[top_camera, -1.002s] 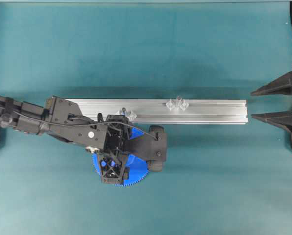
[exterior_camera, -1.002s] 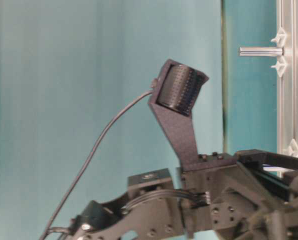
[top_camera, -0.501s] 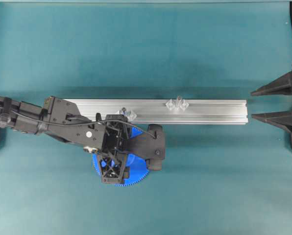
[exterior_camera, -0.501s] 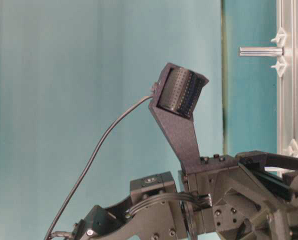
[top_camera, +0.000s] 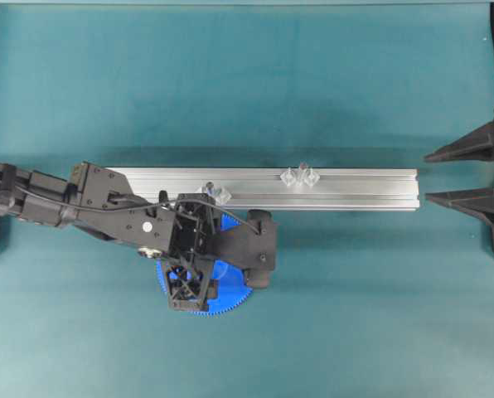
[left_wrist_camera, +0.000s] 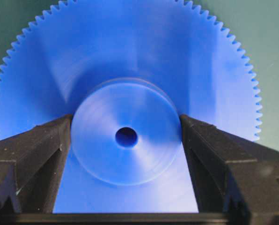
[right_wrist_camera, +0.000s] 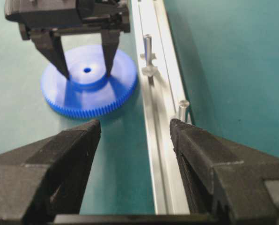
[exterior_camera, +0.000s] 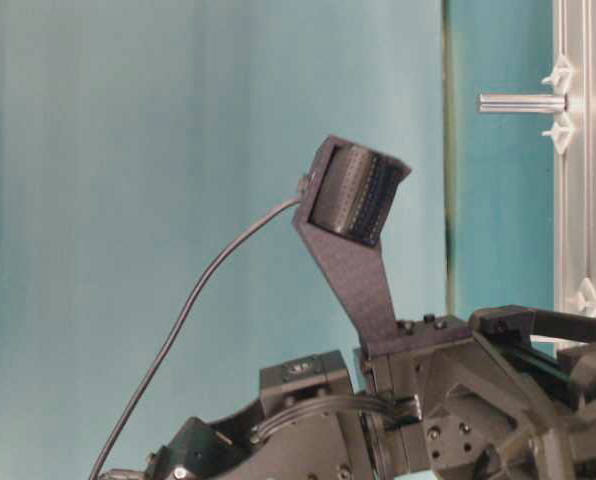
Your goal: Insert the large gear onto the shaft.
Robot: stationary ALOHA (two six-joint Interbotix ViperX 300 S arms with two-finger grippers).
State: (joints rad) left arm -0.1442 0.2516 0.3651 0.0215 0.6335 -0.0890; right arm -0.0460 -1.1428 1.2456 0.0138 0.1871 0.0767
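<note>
The large gear (top_camera: 230, 286) is a bright-blue toothed disc lying flat on the teal table in front of the aluminium rail. My left gripper (left_wrist_camera: 126, 136) reaches down over it, and its two black fingers (left_wrist_camera: 46, 145) press against opposite sides of the raised hub (left_wrist_camera: 106, 154). The right wrist view shows the same grip (right_wrist_camera: 85, 72). Two look-alike grey pins stand on clear brackets on the rail, one beside the gear (top_camera: 207, 187) and one further right (top_camera: 302, 168). I cannot tell which is the shaft. My right gripper (top_camera: 428, 177) stands open at the rail's right end, holding nothing.
The long aluminium rail (top_camera: 355, 189) runs left to right across the middle of the table. The left arm (top_camera: 56, 207) lies over its left end. In the right wrist view the rail (right_wrist_camera: 160, 154) passes between my open right fingers.
The left jaws have narrowed until they meet the gear's hub, and the left wrist has shifted slightly left. The gear and the right arm have not moved.
</note>
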